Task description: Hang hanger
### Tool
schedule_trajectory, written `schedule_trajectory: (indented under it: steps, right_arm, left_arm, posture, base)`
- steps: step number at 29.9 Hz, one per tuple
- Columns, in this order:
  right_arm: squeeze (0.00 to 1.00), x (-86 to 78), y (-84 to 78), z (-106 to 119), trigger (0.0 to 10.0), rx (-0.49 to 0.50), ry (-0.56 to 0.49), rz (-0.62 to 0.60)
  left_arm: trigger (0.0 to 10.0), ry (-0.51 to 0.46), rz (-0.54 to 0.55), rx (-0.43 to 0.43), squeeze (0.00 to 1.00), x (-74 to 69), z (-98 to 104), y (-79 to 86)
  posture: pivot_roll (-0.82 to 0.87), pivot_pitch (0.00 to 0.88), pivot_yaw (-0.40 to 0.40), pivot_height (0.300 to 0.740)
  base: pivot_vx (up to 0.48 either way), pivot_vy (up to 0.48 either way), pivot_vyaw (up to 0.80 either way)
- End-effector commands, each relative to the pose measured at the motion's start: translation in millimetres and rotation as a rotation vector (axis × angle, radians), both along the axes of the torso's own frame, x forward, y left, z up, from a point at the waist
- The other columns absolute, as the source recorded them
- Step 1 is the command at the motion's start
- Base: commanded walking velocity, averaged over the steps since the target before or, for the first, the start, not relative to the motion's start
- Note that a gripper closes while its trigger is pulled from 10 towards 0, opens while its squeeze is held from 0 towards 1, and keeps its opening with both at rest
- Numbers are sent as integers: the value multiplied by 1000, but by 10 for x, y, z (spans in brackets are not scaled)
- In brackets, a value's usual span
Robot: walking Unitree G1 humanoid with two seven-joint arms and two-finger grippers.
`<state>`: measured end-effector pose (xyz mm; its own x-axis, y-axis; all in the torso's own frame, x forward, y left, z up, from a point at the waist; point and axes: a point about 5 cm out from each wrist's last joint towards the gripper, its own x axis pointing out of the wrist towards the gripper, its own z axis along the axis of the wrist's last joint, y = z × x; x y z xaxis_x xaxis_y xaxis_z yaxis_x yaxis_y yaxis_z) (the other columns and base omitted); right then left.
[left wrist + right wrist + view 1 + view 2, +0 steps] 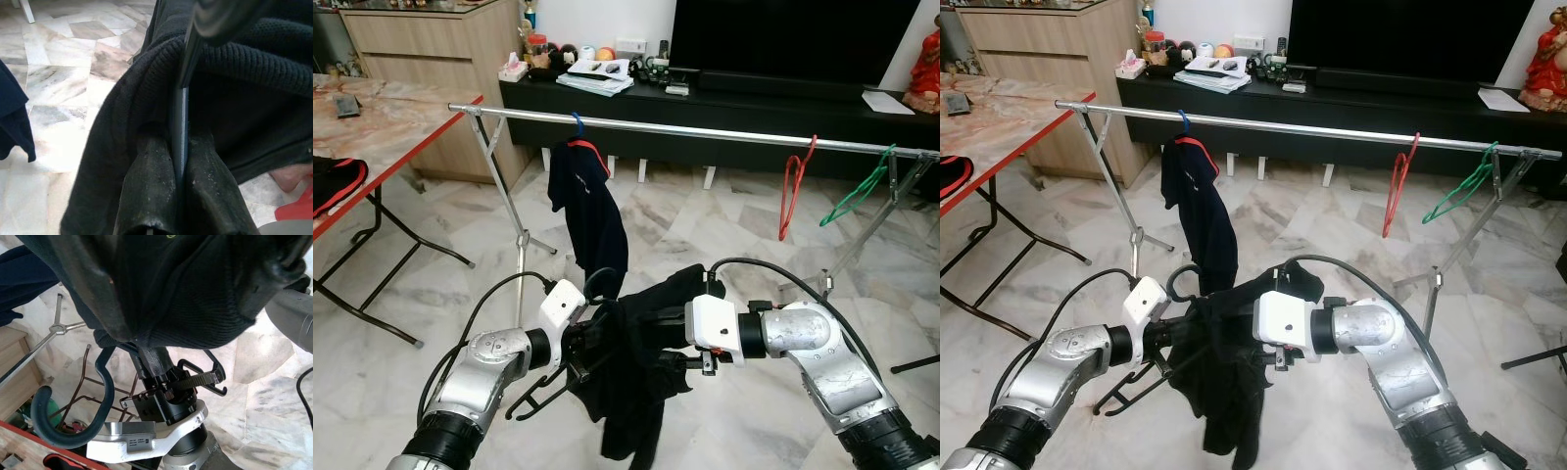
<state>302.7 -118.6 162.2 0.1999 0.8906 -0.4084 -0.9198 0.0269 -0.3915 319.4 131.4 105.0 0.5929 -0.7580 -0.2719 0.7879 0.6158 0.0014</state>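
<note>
**A draped hanger held low, the rail waiting ahead**

My left gripper (582, 348) has its two black fingers (151, 196) pressed together on the thin dark bar of the black plastic hanger (73, 431), which carries a soft black knitted garment (631, 382). I hold it low in front of me, above the marble floor (460, 294) and well short of the long silver clothes rail (705, 130). My right gripper (680, 328) is buried in the knit at the garment's upper edge; I cannot tell whether its fingers are closed on anything.

The hanger itself looks stiff and light, but the cloth is limp and will probably swing and slide toward whichever end dips (the thick hook curls free beside my left wrist). I judge the best hold is the one I have: on the rigid bar near the neck, not on the fabric, which would only stretch and slip.

On the rail, a dark navy garment (587, 211) on a blue hook hangs toward the left end; a bare red wire hanger (793, 191) and a bare green hanger (857, 196) hang toward the right end. The open stretch between them seems the place for my hook.
</note>
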Motion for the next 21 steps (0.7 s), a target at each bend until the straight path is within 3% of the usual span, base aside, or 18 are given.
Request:
schedule_trajectory:
  steps: [1, 12, 13, 18, 19, 20, 21]
  right_arm:
    - [1000, -51, 27, 1, 10000, -8, 6, 38]
    - [1000, -107, -70, -15, 10000, -56, 39, 44]
    - [1000, -47, -143, -65, 10000, -123, 10, -10]
    - [1000, 32, -186, -87, 10000, -126, -15, -80]
    - [549, 43, -174, -79, 10000, -115, -21, -90]
    - [0, 47, -164, -73, 10000, -105, -19, -93]
    - [0, 45, -152, -63, 10000, -91, -17, -90]
  left_arm:
    - [10000, -41, 18, -39, 0, 44, 119, 17]
    - [10000, -44, 40, -37, 0, 54, 114, 44]
    - [10000, -44, 45, -32, 0, 57, 106, 49]
    - [10000, -44, 49, -29, 0, 59, 105, 55]
    - [10000, -44, 50, -30, 0, 59, 105, 58]
    - [10000, -44, 50, -30, 0, 60, 106, 60]
    - [10000, -43, 50, -30, 0, 60, 106, 61]
  posture:
    - [23, 40, -37, 740]
    - [22, 44, -39, 740]
    - [20, 44, -39, 740]
    - [22, 48, -38, 740]
    - [22, 48, -38, 740]
    - [22, 50, -37, 740]
    - [22, 50, -37, 740]
  base:
    - [0, 0, 0]
    - [0, 0, 0]
    - [0, 0, 0]
    - [0, 0, 0]
    - [0, 0, 0]
    - [0, 0, 0]
    - [0, 0, 0]
